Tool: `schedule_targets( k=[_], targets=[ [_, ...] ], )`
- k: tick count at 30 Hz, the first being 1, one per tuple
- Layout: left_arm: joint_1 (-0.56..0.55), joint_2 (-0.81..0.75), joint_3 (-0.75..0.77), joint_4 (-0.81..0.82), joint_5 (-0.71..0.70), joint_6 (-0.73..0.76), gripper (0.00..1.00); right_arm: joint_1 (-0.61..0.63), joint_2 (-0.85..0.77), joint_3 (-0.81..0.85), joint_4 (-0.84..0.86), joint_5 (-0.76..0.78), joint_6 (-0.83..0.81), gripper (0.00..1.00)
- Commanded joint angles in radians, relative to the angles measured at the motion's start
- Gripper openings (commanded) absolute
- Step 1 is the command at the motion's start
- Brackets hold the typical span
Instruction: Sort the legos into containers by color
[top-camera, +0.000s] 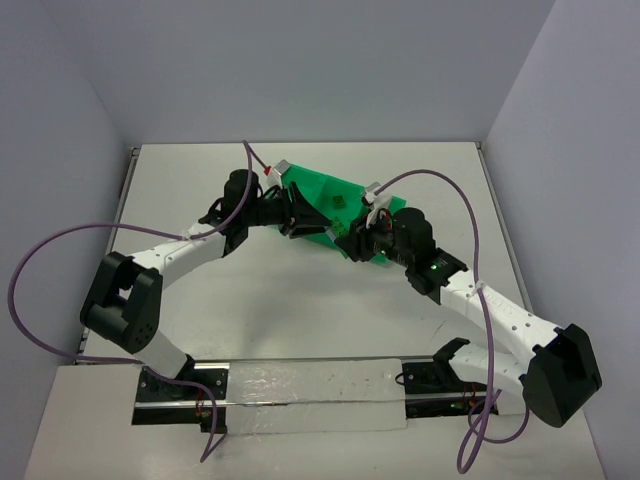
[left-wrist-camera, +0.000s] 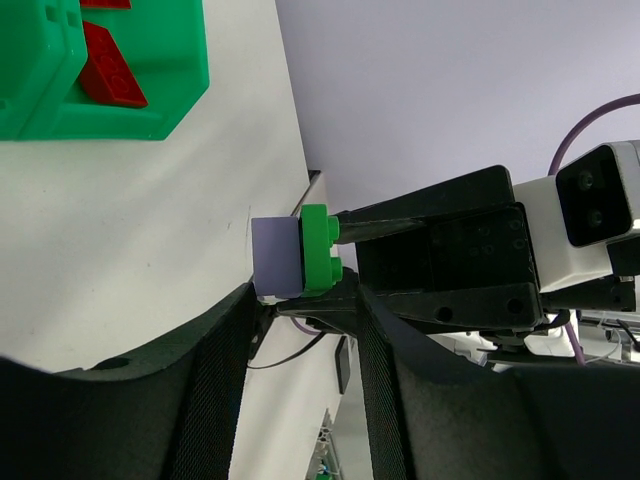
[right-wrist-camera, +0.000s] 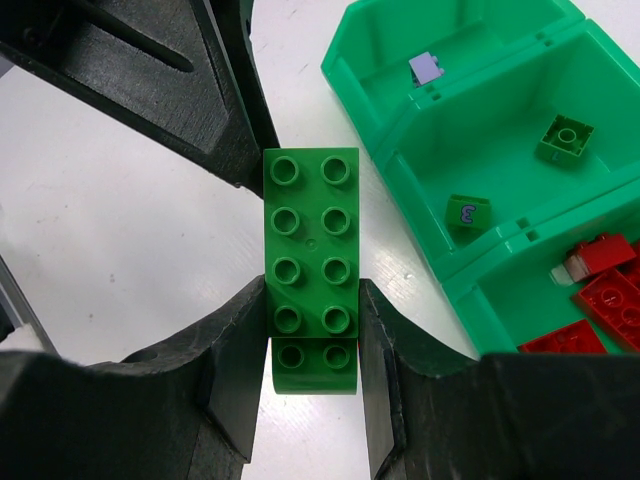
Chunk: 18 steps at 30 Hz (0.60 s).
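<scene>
Left gripper (left-wrist-camera: 302, 295): fingers either side of the lavender brick (left-wrist-camera: 275, 257), whether clamped could not be told. That brick sat clipped to the stud-free face of the green brick (right-wrist-camera: 311, 240), at its far end. The green brick's long axis ran out along the right gripper (right-wrist-camera: 310, 290), which was clamped on its sides, just beside the tray (right-wrist-camera: 365, 100). Compartments, right to left from above: red bricks (right-wrist-camera: 610, 300); two loose green bricks (right-wrist-camera: 565, 137); one lavender piece (right-wrist-camera: 427, 68).

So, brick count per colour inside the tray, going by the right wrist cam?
Lavender bricks: 1
Green bricks: 2
Red bricks: 3 showing, more may be out of frame
Total: 6 showing
</scene>
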<state>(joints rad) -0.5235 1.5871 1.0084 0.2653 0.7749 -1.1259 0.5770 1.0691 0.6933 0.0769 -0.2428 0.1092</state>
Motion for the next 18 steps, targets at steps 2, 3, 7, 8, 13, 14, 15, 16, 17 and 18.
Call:
schedule_targets(
  k=[2,3,7,8,13,14,15,16,17,18],
  targets=[
    [0.008,-0.004,0.053,0.021,-0.011,0.011,0.51,0.021,-0.015,0.005,0.025,-0.002,-0.024,0.02],
    [0.008,-0.005,0.057,0.009,-0.017,0.019,0.51,0.023,-0.014,0.006,0.02,0.0,-0.025,0.02],
    [0.01,-0.012,0.077,-0.044,-0.051,0.054,0.51,0.024,-0.014,0.006,0.018,0.003,-0.026,0.02],
    [0.01,-0.016,0.084,-0.067,-0.062,0.068,0.51,0.024,-0.012,0.008,0.017,0.004,-0.026,0.02],
    [0.009,-0.014,0.099,-0.081,-0.062,0.081,0.5,0.029,-0.004,0.018,0.014,0.002,-0.025,0.02],
    [0.008,-0.011,0.101,-0.08,-0.059,0.08,0.5,0.031,-0.002,0.02,0.014,0.001,-0.025,0.02],
    [0.008,-0.009,0.102,-0.077,-0.058,0.079,0.49,0.033,0.001,0.022,0.013,0.002,-0.025,0.02],
    [0.008,-0.006,0.102,-0.074,-0.056,0.077,0.48,0.035,0.004,0.025,0.012,0.003,-0.025,0.02],
    [0.008,-0.004,0.101,-0.071,-0.053,0.075,0.48,0.038,0.005,0.027,0.012,0.003,-0.025,0.02],
    [0.007,-0.003,0.102,-0.069,-0.05,0.076,0.48,0.041,0.007,0.032,0.011,0.005,-0.025,0.02]
  ],
)
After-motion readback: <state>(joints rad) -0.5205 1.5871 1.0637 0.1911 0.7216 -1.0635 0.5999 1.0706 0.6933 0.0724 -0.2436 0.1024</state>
